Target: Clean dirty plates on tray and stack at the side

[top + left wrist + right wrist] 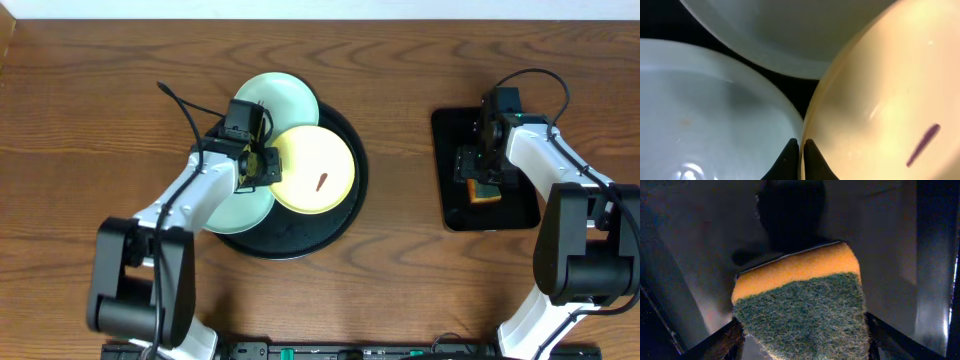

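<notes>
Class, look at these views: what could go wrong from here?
One: the left gripper pinches only the thin rim of the yellow plate, which may slip when lifted. Two: it overlaps the upper green plate and lower green plate; dragging it could shove them off the tray.

The tray (300,235) was set left of the middle of the table (400,60), and the rectangular tray (450,150) was set well apart to its right. Three plates were laid on the tray. The rear plate (285,95) was hung out over the back rim and the left plate (235,212) over the left rim. The right plate (320,165) was lodged between them, its edge lapped over the rear plate. The left gripper (801,150) was placed at that plate's left edge. The sponge (800,305) was found over the rectangular tray, between the fingers of the right gripper (487,180).
</notes>
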{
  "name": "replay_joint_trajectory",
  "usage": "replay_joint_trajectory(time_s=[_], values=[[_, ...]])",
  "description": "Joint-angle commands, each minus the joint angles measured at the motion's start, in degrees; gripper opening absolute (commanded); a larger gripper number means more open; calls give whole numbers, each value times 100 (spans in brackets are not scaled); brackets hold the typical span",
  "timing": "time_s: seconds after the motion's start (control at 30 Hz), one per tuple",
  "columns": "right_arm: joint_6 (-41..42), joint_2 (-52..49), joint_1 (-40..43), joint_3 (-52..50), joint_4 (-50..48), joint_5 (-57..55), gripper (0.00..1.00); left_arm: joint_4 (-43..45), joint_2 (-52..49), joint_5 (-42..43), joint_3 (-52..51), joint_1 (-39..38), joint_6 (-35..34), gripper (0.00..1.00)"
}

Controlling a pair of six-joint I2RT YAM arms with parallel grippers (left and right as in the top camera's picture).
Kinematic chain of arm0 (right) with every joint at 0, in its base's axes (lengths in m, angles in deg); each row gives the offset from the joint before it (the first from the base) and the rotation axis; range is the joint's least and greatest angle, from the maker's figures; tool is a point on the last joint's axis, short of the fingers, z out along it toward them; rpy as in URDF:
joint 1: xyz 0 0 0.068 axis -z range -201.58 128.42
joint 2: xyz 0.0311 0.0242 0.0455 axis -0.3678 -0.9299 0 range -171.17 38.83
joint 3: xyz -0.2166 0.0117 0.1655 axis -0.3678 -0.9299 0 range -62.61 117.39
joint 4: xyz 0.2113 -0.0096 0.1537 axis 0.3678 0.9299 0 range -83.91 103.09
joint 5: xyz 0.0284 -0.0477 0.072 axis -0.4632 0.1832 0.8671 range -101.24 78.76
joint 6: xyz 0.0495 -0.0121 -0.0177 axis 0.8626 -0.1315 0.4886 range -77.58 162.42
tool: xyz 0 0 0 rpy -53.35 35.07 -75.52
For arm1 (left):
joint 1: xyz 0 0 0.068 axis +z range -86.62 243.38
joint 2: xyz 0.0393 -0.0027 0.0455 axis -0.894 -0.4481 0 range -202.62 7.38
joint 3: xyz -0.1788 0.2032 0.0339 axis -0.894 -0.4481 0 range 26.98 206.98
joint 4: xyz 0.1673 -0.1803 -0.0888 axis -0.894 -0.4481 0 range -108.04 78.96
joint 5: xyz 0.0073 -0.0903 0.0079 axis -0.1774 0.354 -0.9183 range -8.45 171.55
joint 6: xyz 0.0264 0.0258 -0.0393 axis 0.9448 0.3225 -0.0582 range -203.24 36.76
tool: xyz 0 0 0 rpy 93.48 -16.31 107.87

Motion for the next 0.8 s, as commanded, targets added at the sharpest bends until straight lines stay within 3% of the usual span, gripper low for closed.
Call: replay_joint_trajectory(time_s=[0.0,0.17,0.33,0.37,0.43,0.53,0.6,0.77], values=[[-48,-142,13,-52,11,-39,72,-175,424,-48,15,-2,-155,8],[-118,-142,13,-55,15,-68,72,-640,789,-46,15,-55,-713,7],[-133,-142,13,-55,48,-323,79,-682,748,-212,4,-297,-651,8],[-131,-142,13,-55,46,-319,81,-599,743,-435,4,-339,-634,13],[-131,-142,13,-55,46,-317,81,-385,743,-944,4,-396,-603,33],[-131,-142,13,-55,50,-317,81,-33,715,-1141,2,-404,-195,54],[-131,-142,13,-55,50,-317,81,72,645,-1056,2,-404,-118,58],[-131,-142,13,-55,48,-317,81,201,177,-52,4,-404,658,58]])
